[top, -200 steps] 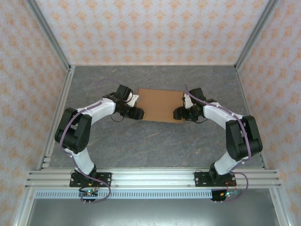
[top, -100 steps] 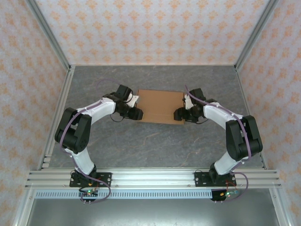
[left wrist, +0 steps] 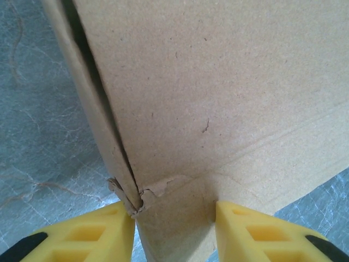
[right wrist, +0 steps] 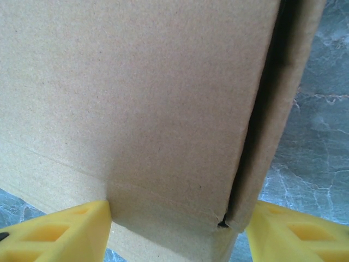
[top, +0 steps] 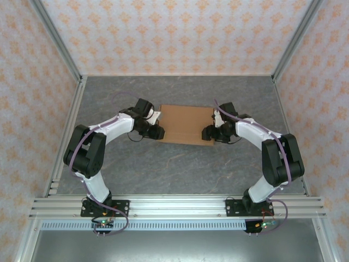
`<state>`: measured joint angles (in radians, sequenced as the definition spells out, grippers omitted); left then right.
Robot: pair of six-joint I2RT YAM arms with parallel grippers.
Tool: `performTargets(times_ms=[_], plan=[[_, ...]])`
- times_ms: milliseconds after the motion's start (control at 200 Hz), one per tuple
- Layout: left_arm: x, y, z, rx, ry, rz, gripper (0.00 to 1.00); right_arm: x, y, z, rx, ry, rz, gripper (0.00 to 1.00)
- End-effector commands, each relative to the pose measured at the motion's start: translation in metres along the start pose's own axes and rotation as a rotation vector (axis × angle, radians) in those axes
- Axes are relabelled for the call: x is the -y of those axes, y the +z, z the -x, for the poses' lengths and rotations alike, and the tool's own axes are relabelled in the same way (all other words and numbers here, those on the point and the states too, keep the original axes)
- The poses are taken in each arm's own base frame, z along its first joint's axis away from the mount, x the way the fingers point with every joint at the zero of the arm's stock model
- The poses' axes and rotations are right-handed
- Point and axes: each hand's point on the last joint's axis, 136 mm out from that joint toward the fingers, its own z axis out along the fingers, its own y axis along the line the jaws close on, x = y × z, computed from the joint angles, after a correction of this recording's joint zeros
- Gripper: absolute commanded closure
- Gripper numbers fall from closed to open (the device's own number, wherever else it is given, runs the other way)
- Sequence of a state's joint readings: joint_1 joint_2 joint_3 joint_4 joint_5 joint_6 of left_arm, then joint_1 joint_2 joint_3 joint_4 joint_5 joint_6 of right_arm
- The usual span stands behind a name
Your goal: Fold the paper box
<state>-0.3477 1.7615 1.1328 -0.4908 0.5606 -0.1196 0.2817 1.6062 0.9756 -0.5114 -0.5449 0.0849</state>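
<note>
Around the middle of the table, nearer its far edge, the paper box looks mostly formed already. Left gripper pinches its near-left corner and right gripper is part open around the near-right one. Side flaps gape a bit, so I'd guess tucking those is what's left.

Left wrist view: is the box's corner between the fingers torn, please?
Yes, the box shows ragged, torn cardboard at that corner.

The left arm and right arm have white shells, black joints and purple cables; the yellow fingers seem hollow-ribbed.
</note>
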Motion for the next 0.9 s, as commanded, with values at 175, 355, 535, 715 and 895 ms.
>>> performTargets(times_ms=[175,355,535,715,895], plan=[[0.016,-0.013,0.001,0.012,0.014,0.009,0.60,-0.007,-0.014,0.003,-0.004,0.036,-0.022,0.40],[0.012,-0.013,0.001,0.019,-0.011,0.025,0.62,-0.003,-0.018,0.003,-0.009,0.072,-0.054,0.42],[0.009,-0.013,0.001,0.022,-0.027,0.044,0.62,0.004,-0.018,-0.001,-0.027,0.081,-0.093,0.45],[0.008,-0.009,0.000,0.017,-0.034,0.042,0.63,0.003,-0.015,0.003,-0.008,0.090,-0.082,0.46],[0.006,-0.004,-0.002,0.016,-0.046,0.039,0.67,0.000,-0.007,0.003,-0.006,0.106,-0.046,0.50]])
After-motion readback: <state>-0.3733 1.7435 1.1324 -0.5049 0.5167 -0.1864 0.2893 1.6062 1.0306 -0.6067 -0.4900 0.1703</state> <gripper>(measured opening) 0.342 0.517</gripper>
